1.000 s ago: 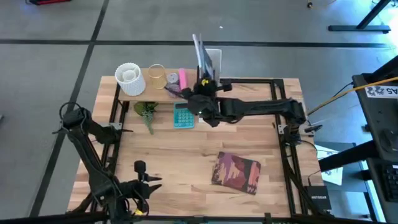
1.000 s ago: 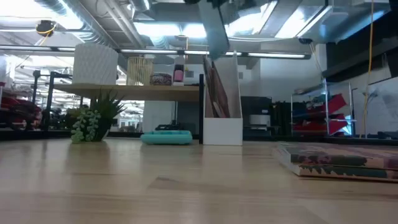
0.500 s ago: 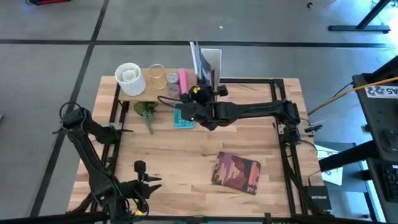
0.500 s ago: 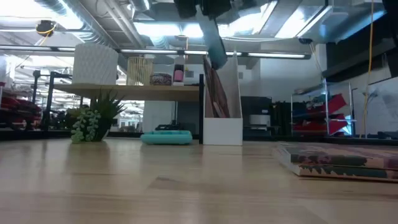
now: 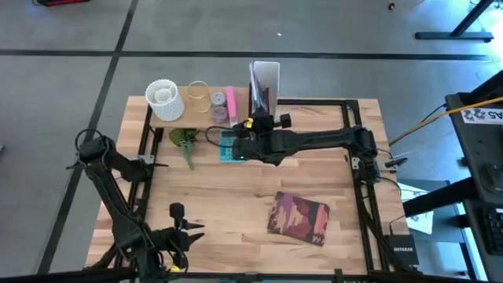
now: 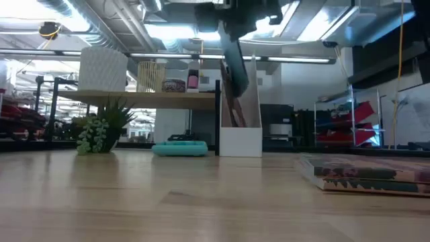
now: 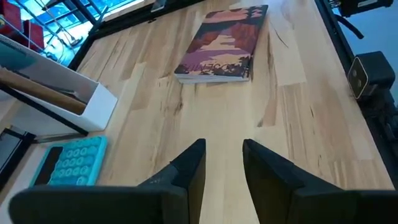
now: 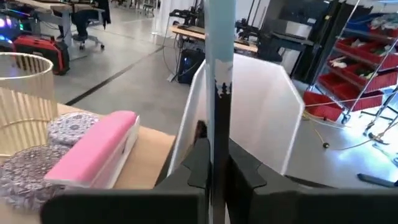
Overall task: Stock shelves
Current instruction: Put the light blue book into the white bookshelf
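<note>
White file box [image 5: 266, 79] upright; right tool [image 5: 253, 126] clamps thin book [image 8: 219, 74] edge-up, tilted, over box.

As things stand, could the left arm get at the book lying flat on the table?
Probably yes. The left gripper is open and empty, and bare tabletop lies between it and the book. The right gripper, shut on a thin book at the file box, is elsewhere.

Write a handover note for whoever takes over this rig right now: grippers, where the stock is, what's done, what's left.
Right gripper: shut on a thin blue book, held upright over the white file box, which already holds another book.
Left gripper: open, empty, parked at the near left of the table.
Shelf: white vase, wire cup, pink item on top; plant and teal calculator below.
Left: lower the blue book in; the patterned book lies on the table.
</note>
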Controlling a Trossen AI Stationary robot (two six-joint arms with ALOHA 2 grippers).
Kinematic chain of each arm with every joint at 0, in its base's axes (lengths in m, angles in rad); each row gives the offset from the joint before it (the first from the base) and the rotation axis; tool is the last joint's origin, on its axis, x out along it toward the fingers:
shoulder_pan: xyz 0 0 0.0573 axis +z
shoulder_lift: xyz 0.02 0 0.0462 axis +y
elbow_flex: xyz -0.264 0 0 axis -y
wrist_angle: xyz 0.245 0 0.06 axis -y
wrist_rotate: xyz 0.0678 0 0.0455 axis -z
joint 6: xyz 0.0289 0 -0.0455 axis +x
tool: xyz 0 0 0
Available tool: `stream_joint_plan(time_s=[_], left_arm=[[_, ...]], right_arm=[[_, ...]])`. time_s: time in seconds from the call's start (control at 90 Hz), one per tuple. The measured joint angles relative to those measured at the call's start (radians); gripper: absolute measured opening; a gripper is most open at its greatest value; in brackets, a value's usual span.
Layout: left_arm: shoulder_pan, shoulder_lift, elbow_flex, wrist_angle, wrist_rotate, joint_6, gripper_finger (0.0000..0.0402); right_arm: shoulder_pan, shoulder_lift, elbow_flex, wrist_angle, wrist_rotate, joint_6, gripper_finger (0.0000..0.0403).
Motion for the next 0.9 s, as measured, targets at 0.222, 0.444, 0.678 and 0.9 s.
stream_joint_plan(time_s=[0.222, 0.444, 0.678, 0.9], left_arm=[[0.000, 0.000, 0.000, 0.000, 0.000, -0.006, 0.0090], [0.000, 0.000, 0.000, -0.001, 0.000, -0.006, 0.0090], [-0.001, 0.000, 0.000, -0.001, 0.000, -0.006, 0.0090], [-0.001, 0.000, 0.000, -0.001, 0.000, -0.006, 0.0090]], right_arm=[[0.000, 0.060, 0.000, 0.010, -0.018, 0.050, 0.0019], [0.001, 0.096, 0.000, -0.001, -0.070, 0.069, 0.0021], [0.027, 0.096, 0.000, -0.075, -0.077, 0.157, 0.0025], [0.058, 0.097, 0.000, -0.102, -0.068, 0.160, 0.0101]])
